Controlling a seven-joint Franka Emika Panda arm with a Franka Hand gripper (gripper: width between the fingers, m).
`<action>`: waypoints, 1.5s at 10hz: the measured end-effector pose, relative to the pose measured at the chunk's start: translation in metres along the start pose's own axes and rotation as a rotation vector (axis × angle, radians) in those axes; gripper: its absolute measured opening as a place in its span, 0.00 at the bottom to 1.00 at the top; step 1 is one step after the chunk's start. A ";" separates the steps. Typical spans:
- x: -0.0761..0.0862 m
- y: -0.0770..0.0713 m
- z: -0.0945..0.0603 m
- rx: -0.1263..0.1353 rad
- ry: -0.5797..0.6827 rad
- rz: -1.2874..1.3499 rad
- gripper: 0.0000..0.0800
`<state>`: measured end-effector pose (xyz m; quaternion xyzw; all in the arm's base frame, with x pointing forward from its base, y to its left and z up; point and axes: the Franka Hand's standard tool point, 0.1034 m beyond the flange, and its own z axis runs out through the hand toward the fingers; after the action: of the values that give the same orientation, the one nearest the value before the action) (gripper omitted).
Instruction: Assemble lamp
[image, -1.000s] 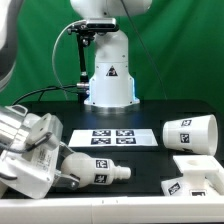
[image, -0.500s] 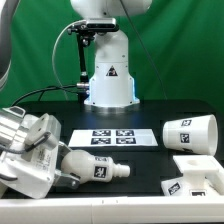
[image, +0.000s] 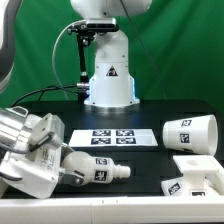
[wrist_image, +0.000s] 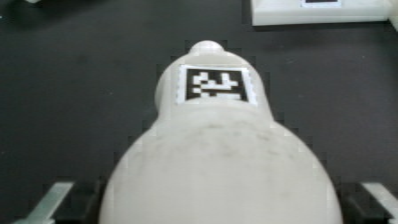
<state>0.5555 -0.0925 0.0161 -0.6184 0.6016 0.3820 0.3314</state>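
Note:
The white bulb lies on its side on the black table, its narrow neck pointing to the exterior view's right. My gripper is low at the exterior view's left, around the bulb's round end. In the wrist view the bulb fills the middle, with a tag near its neck. My gripper is closed on the bulb; its fingers stand on either side. The tapered shade lies on its side at the right. The boxy base sits at the front right and also shows in the wrist view.
The marker board lies flat behind the bulb, mid-table. The arm's white pedestal stands at the back centre, with a black cable stand beside it.
My gripper has edged slightly further over the bulb's round end. The bulb has rolled slightly; the shade and base have not moved.

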 end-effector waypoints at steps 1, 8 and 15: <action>0.000 0.000 0.000 0.000 0.000 0.000 0.72; -0.078 -0.034 -0.021 -0.043 0.148 -0.131 0.72; -0.123 -0.062 -0.027 -0.073 0.600 -0.339 0.72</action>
<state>0.6214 -0.0519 0.1327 -0.8058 0.5467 0.1439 0.1762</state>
